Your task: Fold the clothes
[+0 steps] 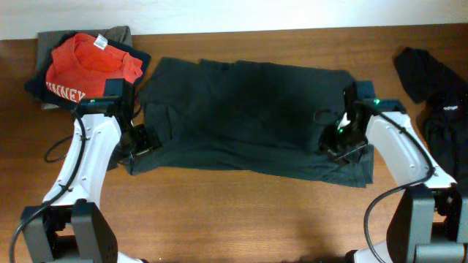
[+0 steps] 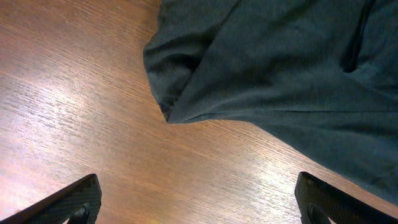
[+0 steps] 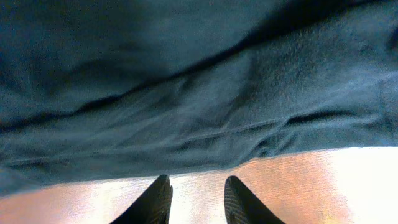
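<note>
Clothes are spread over the wooden table. A dark charcoal garment lies flat across the middle, roughly oblong and running left to right, with creases over its surface. The left gripper sits at its near-left corner, and the right gripper is by its right end.

In the left wrist view the left gripper has its fingers spread wide with only bare wood between them. The rumpled corner of the dark charcoal garment lies ahead of them, apart from both tips.

In the right wrist view the right gripper has its fingers parted a little. A strip of table shows between them and they pinch nothing. The hemmed edge of the dark charcoal garment lies just beyond the tips, its folds running across.

At the far left corner an orange shirt tops a small pile of darker cloth. At the far right a black garment lies crumpled, well apart from the charcoal one.
</note>
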{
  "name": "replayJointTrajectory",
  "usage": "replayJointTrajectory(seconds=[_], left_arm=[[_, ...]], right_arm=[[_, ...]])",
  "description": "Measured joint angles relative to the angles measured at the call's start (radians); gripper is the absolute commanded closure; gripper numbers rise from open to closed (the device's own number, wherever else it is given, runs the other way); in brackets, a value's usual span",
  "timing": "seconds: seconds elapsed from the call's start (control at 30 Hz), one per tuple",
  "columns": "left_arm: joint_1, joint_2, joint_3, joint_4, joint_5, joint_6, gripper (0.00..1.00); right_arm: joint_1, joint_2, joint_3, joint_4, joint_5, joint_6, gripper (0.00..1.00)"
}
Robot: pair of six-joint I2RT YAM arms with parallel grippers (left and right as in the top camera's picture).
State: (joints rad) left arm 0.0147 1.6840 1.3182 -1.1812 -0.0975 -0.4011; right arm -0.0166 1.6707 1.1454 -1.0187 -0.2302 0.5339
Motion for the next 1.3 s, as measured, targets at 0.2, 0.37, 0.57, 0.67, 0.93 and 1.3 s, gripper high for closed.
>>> replayJointTrajectory(seconds=[0.2, 0.37, 0.57, 0.67, 0.93, 1.3], left_arm=[[0.000, 0.000, 0.000, 0.000, 0.005, 0.000, 0.01], [0.000, 0.000, 0.000, 0.000, 0.004, 0.000, 0.01], [0.000, 0.000, 0.000, 0.000, 0.004, 0.000, 0.01], [0.000, 0.000, 0.000, 0.000, 0.004, 0.000, 0.01], [0.000, 0.000, 0.000, 0.000, 0.004, 0.000, 0.01], [0.000, 0.000, 0.000, 0.000, 0.005, 0.000, 0.01]], right_arm=[[0.000, 0.000, -0.111, 0.101, 0.000, 0.080, 0.66], [0.000, 0.000, -0.140, 0.145, 0.000, 0.126, 0.66], [0.000, 0.000, -0.188, 0.225, 0.000, 0.207, 0.65], [0.000, 0.004, -0.204, 0.263, 0.000, 0.252, 0.65], [0.000, 0.017, -0.207, 0.335, 0.000, 0.295, 0.65], [0.000, 0.017, -0.207, 0.388, 0.001, 0.304, 0.93]])
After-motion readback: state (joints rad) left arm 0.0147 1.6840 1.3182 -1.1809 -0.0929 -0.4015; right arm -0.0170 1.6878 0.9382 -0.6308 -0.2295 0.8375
